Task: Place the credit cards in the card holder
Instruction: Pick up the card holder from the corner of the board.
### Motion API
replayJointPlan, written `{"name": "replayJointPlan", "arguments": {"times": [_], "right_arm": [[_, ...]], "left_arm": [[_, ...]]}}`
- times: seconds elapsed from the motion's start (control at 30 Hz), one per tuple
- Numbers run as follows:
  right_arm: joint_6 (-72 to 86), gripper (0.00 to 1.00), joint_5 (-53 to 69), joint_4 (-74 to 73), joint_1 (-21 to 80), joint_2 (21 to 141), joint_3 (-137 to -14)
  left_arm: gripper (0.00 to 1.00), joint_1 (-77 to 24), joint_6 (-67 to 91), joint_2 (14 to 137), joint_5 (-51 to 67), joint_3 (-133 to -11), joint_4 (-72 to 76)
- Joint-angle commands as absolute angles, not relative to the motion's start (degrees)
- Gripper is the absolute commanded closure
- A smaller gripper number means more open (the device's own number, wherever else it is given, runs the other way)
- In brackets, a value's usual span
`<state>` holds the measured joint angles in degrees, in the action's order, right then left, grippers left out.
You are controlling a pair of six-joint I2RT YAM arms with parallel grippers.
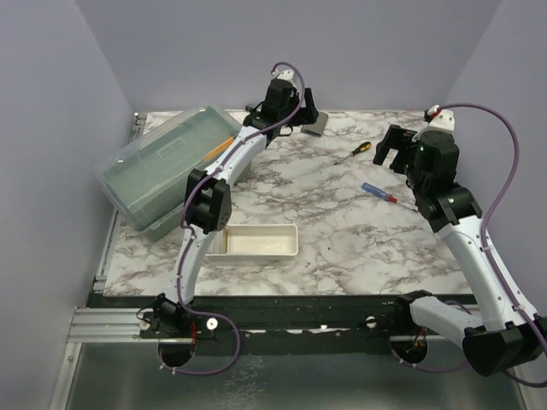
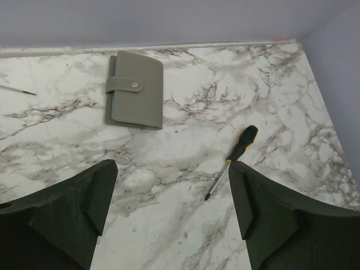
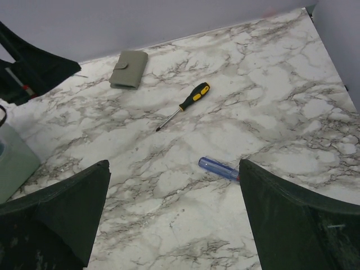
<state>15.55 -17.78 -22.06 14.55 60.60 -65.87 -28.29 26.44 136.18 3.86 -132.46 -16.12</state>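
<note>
The card holder (image 2: 135, 90) is a small grey snap-shut wallet lying flat near the table's back wall; it also shows in the top view (image 1: 314, 128) and the right wrist view (image 3: 129, 69). No credit cards show in any view. My left gripper (image 2: 173, 166) is open and empty, hovering above the marble just short of the wallet; it shows in the top view (image 1: 308, 109). My right gripper (image 3: 174, 164) is open and empty above the right half of the table, also in the top view (image 1: 390, 154).
A black-and-yellow screwdriver (image 1: 355, 151) (image 2: 242, 143) (image 3: 194, 95) lies right of the wallet. A blue-handled screwdriver (image 1: 376, 190) (image 3: 219, 167) lies by my right gripper. A translucent greenish lidded box (image 1: 167, 162) stands at the left. A white oblong tray (image 1: 291, 241) sits near the front.
</note>
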Motion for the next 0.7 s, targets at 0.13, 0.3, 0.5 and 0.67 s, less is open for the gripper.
{"name": "replayJointPlan", "arguments": {"times": [0.13,0.3,0.5,0.67], "right_arm": [[17.63,0.0,-20.82,-21.15,14.31,58.24,-63.54],[18.14,0.0,-20.46,-20.89,14.3,59.48,-63.54],[18.35,0.0,-20.29,-21.09,14.25,60.36,-63.78],[18.45,0.0,-20.92,-21.09,14.31,59.95,-63.35]], "left_arm": [[0.14,-28.39,36.3,152.28,0.7,-147.19,-14.27],[0.16,-29.52,42.32,154.16,-9.94,-142.78,-6.89],[0.24,-29.62,58.41,155.29,-14.02,-136.25,5.01],[0.31,-29.67,75.71,157.88,-15.41,-135.96,7.71]]}}
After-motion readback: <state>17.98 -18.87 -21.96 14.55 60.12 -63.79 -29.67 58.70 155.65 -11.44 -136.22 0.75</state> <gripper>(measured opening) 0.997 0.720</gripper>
